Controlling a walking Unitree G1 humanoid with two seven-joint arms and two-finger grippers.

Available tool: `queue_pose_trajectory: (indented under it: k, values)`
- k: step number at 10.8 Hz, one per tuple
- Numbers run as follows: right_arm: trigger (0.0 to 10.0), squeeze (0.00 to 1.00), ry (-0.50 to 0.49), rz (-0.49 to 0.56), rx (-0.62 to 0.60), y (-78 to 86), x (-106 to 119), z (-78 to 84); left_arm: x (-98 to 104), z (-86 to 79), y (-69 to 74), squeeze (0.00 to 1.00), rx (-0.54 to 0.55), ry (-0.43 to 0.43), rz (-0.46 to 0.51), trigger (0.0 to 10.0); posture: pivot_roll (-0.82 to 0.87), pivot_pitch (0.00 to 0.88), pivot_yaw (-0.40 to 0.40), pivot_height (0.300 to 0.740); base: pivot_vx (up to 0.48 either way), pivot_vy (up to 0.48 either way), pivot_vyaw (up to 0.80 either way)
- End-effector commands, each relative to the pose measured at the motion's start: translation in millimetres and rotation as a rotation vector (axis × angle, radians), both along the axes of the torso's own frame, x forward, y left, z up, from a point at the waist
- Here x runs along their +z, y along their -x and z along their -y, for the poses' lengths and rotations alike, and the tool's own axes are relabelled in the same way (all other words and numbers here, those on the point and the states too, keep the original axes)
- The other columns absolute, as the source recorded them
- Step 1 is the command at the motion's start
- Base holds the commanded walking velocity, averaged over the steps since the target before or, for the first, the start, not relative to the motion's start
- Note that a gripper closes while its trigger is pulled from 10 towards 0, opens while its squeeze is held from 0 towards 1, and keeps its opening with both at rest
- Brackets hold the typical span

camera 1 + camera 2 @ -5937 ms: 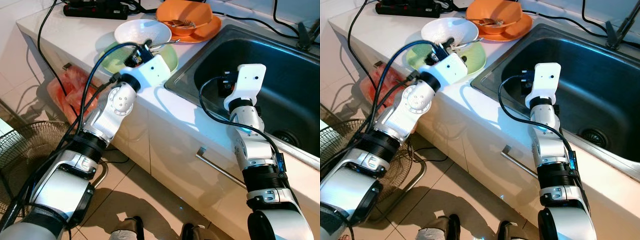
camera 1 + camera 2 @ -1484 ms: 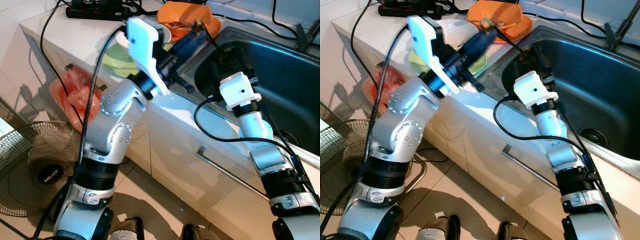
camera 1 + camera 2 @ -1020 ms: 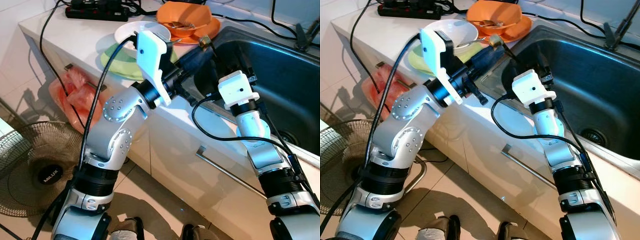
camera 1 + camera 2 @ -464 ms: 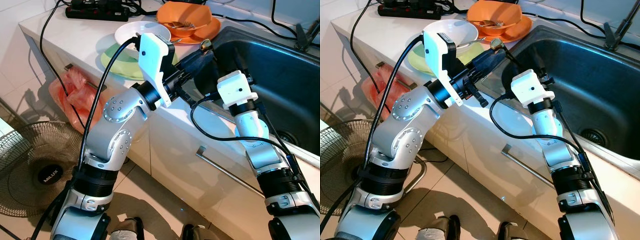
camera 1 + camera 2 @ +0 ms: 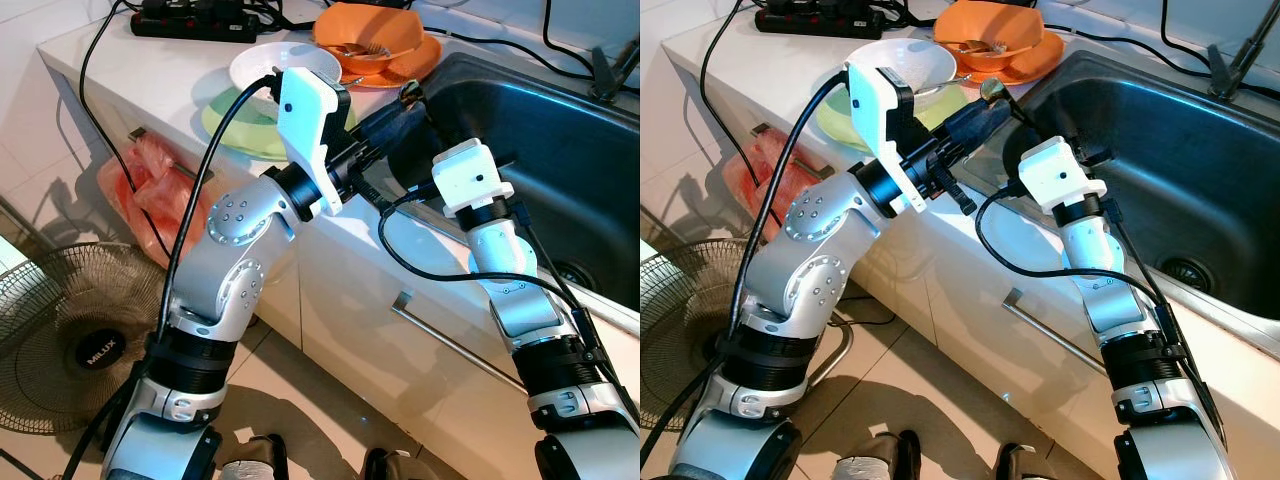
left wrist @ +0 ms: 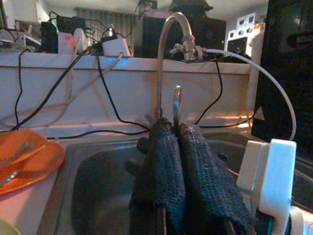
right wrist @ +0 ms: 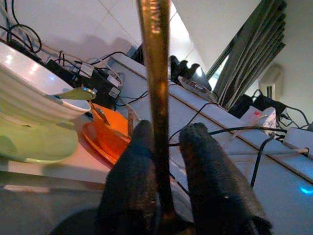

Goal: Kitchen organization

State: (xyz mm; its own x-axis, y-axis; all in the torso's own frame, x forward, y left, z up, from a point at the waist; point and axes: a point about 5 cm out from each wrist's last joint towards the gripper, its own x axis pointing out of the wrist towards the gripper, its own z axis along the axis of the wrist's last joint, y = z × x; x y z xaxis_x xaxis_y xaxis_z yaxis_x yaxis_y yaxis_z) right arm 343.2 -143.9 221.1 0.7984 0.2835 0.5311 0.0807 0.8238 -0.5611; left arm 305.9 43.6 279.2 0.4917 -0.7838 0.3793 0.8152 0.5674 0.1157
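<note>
Spoon (image 7: 155,73) between both grippers over near-left corner of sink (image 5: 560,150), above counter edge; gold-brass handle upright in right wrist view, bowl end poking up near (image 5: 991,88).

Far left on floor: fan (image 5: 60,330), w/ red plastic bag (image 5: 140,190) hanging off cabinet front. On counter: black power strip (image 5: 190,15), then white bowl (image 5: 265,62) sitting on green plate (image 5: 240,120), then orange bowl (image 5: 365,35) on orange plate (image 5: 420,55) w/ utensils inside.

Left gripper (image 6: 177,132) reaching across toward sink, fingers pressed together, pinching spoon near its bowl end. Right gripper (image 7: 166,132) just beside it at sink corner, fingers partly open around spoon handle. Faucet (image 6: 171,44) behind sink; cables along back ledge.
</note>
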Motion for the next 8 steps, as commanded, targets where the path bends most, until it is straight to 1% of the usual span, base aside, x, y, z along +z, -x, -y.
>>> queue_pose_trajectory:
  k: [1,3,4,8]
  values:
    - [0.0,0.00,-0.014,0.011,0.010,1.6,4.1,0.2,-3.1,0.8,0.1,0.00,0.007,-0.014,-0.001,10.0,0.05,0.161,0.028,0.740,0.000,0.000,0.00]
    - [0.0,0.00,-0.015,0.006,0.009,1.6,3.1,0.5,-10.6,-1.1,-4.6,0.00,0.047,-0.040,-0.016,10.0,0.05,0.163,0.028,0.740,0.000,0.000,0.00]
    - [0.0,0.00,-0.014,-0.003,0.007,1.4,0.3,0.9,-24.6,-4.8,-12.0,0.00,0.107,-0.079,-0.047,10.0,0.05,0.163,0.028,0.740,0.000,0.000,0.00]
    - [0.0,0.00,-0.013,-0.006,0.008,0.7,0.8,0.5,-28.9,-7.3,-14.5,0.00,0.132,-0.095,-0.051,10.0,0.05,0.162,0.028,0.740,0.000,0.000,0.00]
